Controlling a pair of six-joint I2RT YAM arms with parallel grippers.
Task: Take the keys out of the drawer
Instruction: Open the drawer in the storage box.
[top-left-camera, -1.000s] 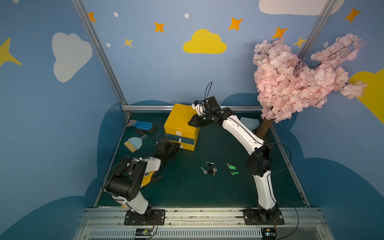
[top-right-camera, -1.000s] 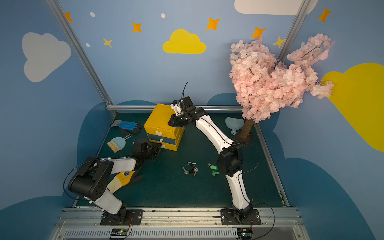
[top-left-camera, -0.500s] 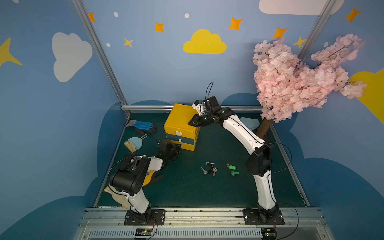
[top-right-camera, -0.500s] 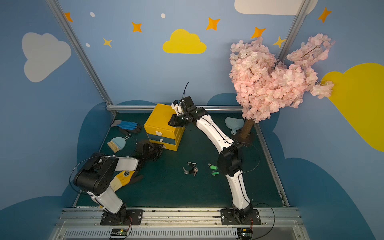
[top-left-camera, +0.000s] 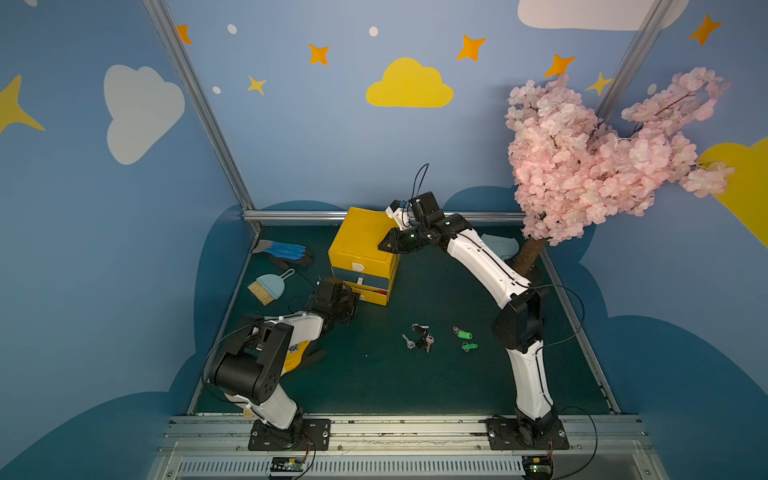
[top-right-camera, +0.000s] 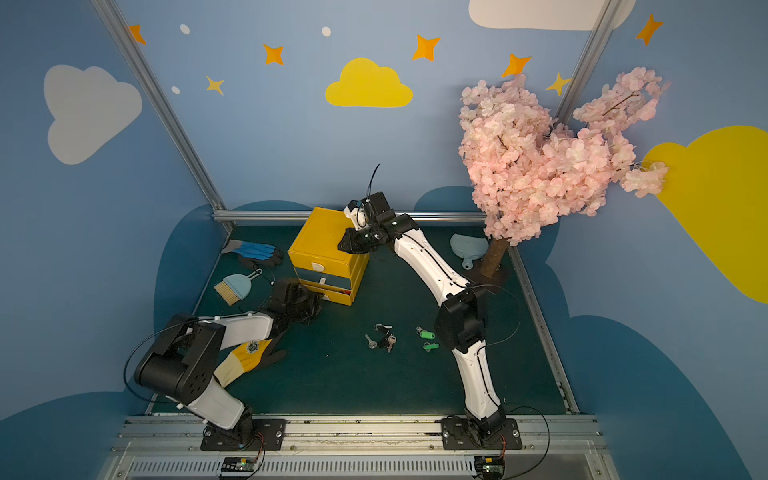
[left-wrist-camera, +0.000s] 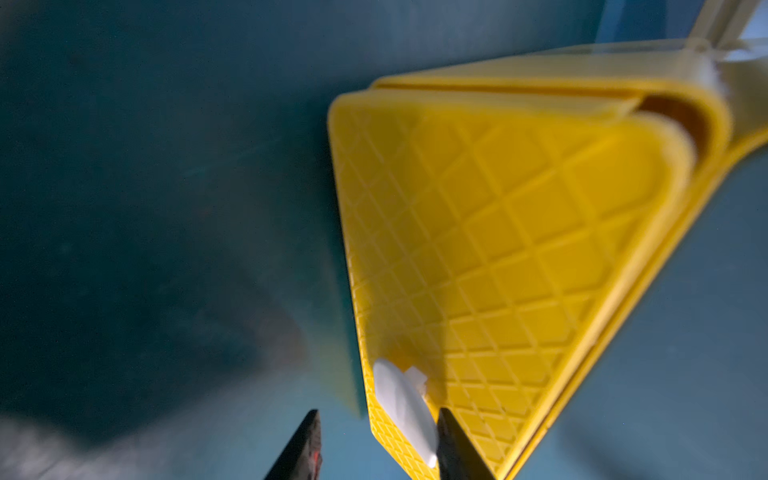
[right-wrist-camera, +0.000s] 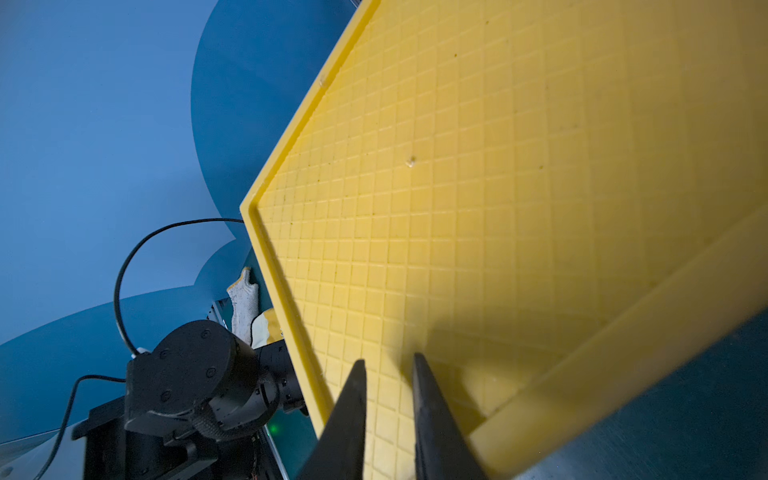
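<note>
Lying on mat (top-left-camera: 374, 374): keys (top-left-camera: 419, 337) | well apart from left fingers (left-wrist-camera: 457, 453), spread; right fingers (right-wrist-camera: 347, 419), narrowly parted

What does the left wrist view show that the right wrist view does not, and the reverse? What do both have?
Only the left wrist view: the drawer, seen from the front and blurred, with its white handle. The left gripper is open, with the handle between its jaws, against one of them.

Only the right wrist view: the cabinet top with its square grid. The right gripper has its tips at that top, narrowly apart and empty. The left arm and a white glove also show.

Both: yellow plastic of the same unit and the dark mat.
</note>
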